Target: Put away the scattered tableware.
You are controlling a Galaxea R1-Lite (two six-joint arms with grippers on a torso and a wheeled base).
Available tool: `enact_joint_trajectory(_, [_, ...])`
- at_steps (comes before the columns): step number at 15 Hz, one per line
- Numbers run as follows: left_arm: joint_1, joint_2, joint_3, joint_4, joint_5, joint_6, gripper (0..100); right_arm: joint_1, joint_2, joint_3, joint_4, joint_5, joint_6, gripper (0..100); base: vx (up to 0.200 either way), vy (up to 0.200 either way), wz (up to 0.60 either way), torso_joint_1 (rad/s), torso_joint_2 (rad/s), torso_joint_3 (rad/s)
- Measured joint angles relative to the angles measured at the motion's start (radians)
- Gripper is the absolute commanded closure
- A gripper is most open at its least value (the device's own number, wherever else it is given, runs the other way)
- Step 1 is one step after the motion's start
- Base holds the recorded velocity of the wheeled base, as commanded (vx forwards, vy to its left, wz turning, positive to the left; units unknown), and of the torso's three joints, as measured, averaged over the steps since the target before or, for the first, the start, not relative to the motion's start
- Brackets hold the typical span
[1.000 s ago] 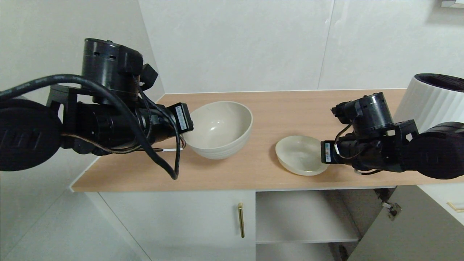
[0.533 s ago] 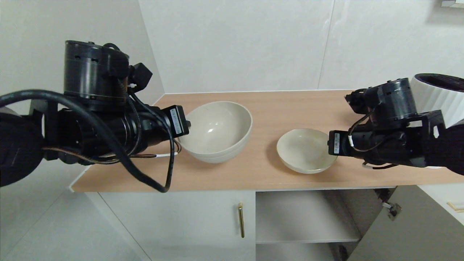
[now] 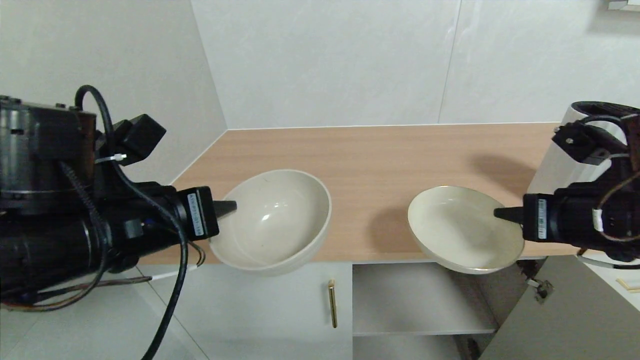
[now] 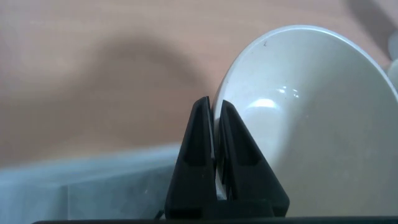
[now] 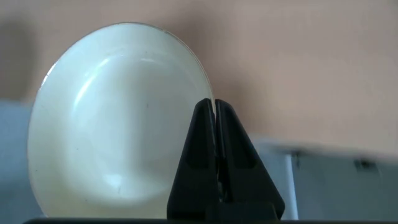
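Over the front edge of the tabletop (image 3: 380, 155), the left claw (image 3: 232, 206) clamps the bowl (image 3: 272, 222) by its rim, the right claw (image 3: 497, 213) the dish (image 3: 460, 230) likewise. Both hang lifted, likely bound for the open cupboard (image 3: 420, 300) below.

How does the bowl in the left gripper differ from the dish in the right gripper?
The bowl is deep and steep-walled; the dish is shallow, almost a plate. The left gripper pinches the bowl's rim, the right gripper the dish's. Both are cream, empty and overhang the counter's front edge.
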State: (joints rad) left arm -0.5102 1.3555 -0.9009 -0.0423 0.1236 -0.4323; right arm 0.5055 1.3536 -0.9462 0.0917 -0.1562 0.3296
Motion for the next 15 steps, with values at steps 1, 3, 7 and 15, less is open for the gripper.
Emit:
enact_joint_trajectory(1, [-0.001,-0.034,0.033,0.000,0.000,0.000,100,0.007,-0.046,0.039,0.021,0.003,0.000,100,0.000,0.000,0.00,0.000,0.00,0.000])
enact_joint_trajectory(3, [-0.001,-0.081,0.072,0.001,0.000,-0.002,100,0.013,-0.104,0.109,0.033,0.006,0.000,100,0.000,0.000,0.00,0.000,0.00,0.000])
enact_joint_trajectory(7, [-0.002,-0.110,0.094,0.001,0.000,-0.002,100,0.017,-0.153,0.162,0.032,0.007,0.000,100,0.000,0.000,0.00,0.000,0.00,0.000])
enact_joint_trajectory(15, [-0.005,-0.090,0.099,0.001,0.000,-0.004,100,0.016,-0.158,0.174,0.023,0.006,0.001,100,-0.150,0.000,0.00,0.003,0.00,0.002])
